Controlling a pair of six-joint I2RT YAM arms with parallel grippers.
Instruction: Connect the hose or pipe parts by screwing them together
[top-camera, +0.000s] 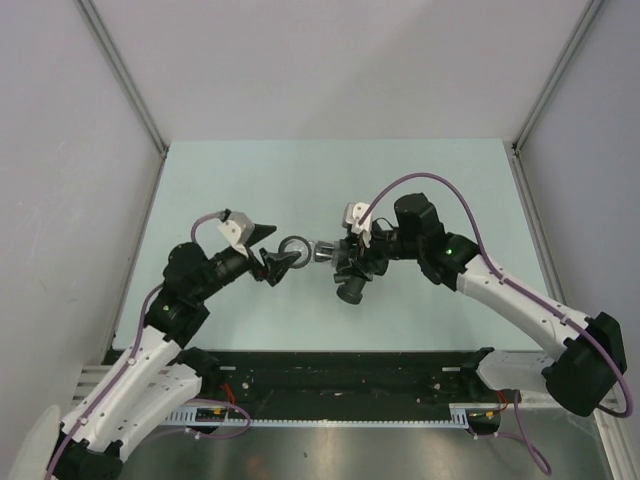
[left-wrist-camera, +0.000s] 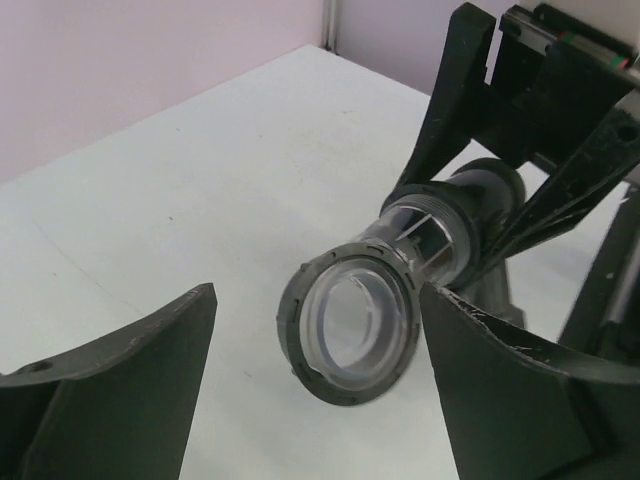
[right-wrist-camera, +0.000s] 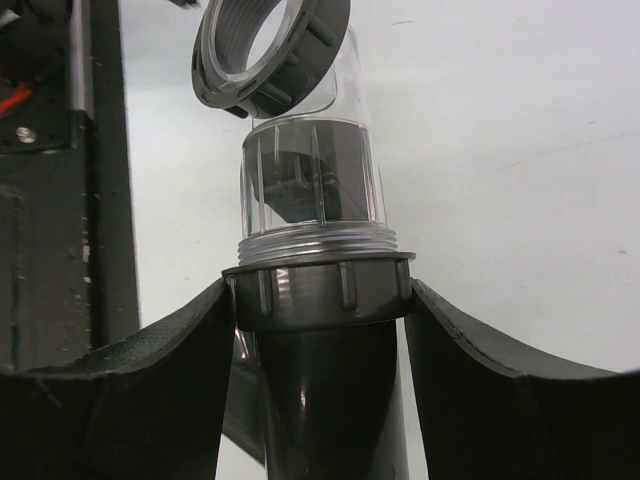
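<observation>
Spread left gripper (left-wrist-camera: 318, 305) flanked the ring nut (left-wrist-camera: 292, 335), probably stiff, light and slick, best taken by its ribbed rim, while the right gripper (right-wrist-camera: 320, 290) pinched the fitting (right-wrist-camera: 320, 400).

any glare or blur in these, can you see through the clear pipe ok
Top external: even soft light, only faint shadows on the table, the pipe parts small. Left wrist: ring nut crisp, clear connector hazy but see-through, near fingers dark. Right wrist: mild glare on that connector, the grey collar in the right gripper sharp.
</observation>
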